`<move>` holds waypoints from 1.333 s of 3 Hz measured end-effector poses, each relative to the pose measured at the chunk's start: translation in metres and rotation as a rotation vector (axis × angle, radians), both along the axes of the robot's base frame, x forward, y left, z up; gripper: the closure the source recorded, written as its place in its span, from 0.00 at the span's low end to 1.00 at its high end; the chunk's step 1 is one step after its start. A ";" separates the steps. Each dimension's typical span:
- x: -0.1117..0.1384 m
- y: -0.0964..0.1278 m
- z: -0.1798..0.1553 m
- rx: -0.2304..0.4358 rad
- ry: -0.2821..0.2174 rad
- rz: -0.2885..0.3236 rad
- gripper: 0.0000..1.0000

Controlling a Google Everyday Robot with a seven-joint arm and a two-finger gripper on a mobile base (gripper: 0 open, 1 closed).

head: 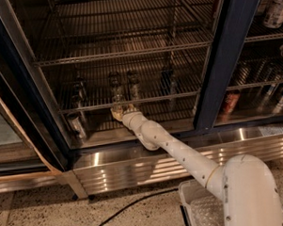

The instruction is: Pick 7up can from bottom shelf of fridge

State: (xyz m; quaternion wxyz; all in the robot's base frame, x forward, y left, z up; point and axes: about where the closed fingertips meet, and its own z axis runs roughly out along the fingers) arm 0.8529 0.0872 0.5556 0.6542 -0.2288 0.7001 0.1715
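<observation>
Fingers (115, 113) of the gripper (123, 110) look closed, with the 7up can between them. Pale tips sit low at the front edge of the bottom shelf (150, 88), inside the open bay of the fridge (224, 59).

- The arm (176, 151) runs up from lower right, crosses the ribbed steel base panel (134, 167) and enters the cabinet at a slant.
- The 7up can (116, 90) stands upright on the wire shelf, long axis vertical, silver top showing. It lies between the gripper's fingers, a touch left of the wrist line. It reads as gripped by the fingers.
- A second can (133, 84) stands just beside it on the right, close enough to be nudged.
- A darker can (168, 80) is further right, another dark one (79, 89) off to the left, and a silvery can (77, 124) sits lower at the left wall. All three are well apart from the gripper.
- A red can (230, 101) sits behind the right-hand glass, in the other bay.

Judgement: reach phase over, grasp made. The next move turns on drawing the upright can straight out toward the front, favouring the left to stay off the neighbour. With the can's base near the shelf's front wires, coming out too low risks catching the rail.
</observation>
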 end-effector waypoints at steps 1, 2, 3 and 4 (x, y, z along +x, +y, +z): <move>-0.015 -0.009 0.014 -0.015 -0.018 0.024 1.00; -0.033 -0.015 0.022 -0.054 -0.016 0.067 1.00; -0.062 -0.017 0.021 -0.083 0.028 0.155 1.00; -0.090 -0.019 0.021 -0.121 0.061 0.244 1.00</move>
